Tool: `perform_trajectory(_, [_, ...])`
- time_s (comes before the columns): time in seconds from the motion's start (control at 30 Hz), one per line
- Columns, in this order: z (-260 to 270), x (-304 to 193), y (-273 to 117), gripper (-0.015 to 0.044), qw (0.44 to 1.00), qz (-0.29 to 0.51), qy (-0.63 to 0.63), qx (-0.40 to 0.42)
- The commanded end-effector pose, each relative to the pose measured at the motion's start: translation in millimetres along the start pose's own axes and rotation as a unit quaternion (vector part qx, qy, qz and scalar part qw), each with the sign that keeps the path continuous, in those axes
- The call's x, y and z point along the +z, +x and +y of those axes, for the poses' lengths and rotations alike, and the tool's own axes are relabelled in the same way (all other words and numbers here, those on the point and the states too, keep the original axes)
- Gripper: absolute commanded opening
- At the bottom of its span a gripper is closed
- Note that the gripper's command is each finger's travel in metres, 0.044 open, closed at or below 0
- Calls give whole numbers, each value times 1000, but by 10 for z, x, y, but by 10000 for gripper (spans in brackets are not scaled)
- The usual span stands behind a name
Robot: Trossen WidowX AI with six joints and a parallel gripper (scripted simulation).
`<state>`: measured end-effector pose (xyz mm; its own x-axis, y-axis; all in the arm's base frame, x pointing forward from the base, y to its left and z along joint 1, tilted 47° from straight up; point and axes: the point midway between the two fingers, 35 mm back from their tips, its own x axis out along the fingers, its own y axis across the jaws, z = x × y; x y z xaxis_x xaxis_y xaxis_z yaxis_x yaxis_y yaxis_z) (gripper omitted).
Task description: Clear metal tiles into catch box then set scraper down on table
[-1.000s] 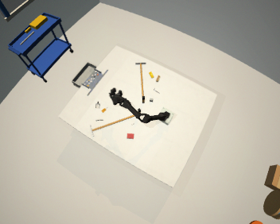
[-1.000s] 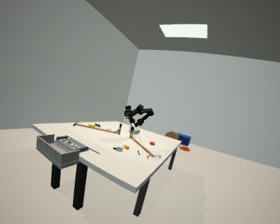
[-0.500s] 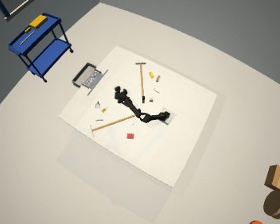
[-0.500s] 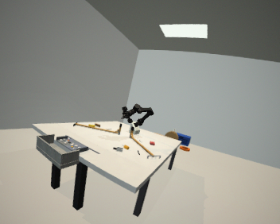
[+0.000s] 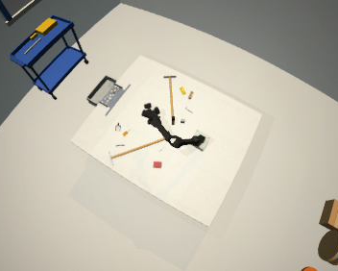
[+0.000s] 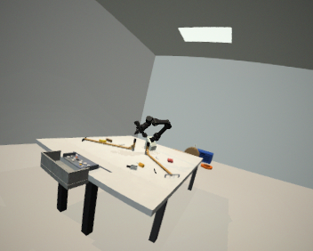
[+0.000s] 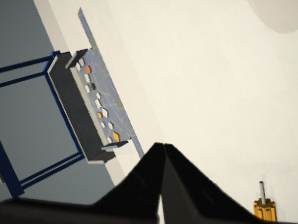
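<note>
The steel plate [image 5: 117, 99] [image 7: 111, 86] lies at the table's edge, with several white, orange, yellow and dark tiles on it, such as a yellow tile [image 7: 116, 136]. The grey catch box [image 5: 100, 91] [image 6: 65, 172] [image 7: 75, 110] adjoins its outer side. One long wooden-handled tool [image 5: 171, 98] has a dark straight crosspiece at its far end. Another long wooden-handled tool [image 5: 138, 148] [image 6: 158, 162] has a pale, wide head. Both lie on the table; which is the scraper is too small to tell. My gripper [image 7: 161, 151] is shut and empty, above the table between plate and tools.
A yellow-handled screwdriver [image 5: 126, 134] [image 7: 264, 210] lies on the plate's side of the table. A red block [image 5: 157, 164] [image 6: 170, 160], a yellow piece [image 5: 182, 90] and a brown piece [image 5: 190, 95] also lie on the table. A blue cart [image 5: 62, 72] stands beyond the catch box.
</note>
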<state>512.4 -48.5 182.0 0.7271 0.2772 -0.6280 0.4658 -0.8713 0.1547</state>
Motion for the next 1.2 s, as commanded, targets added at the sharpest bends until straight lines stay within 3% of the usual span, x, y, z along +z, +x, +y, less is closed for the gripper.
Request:
perform_trajectory(0.0, [-53, 155, -32, 0, 1000, -20, 9, -20])
perform_trajectory(1.17, [-638, 1182, -512, 0, 956, -169, 139, -197])
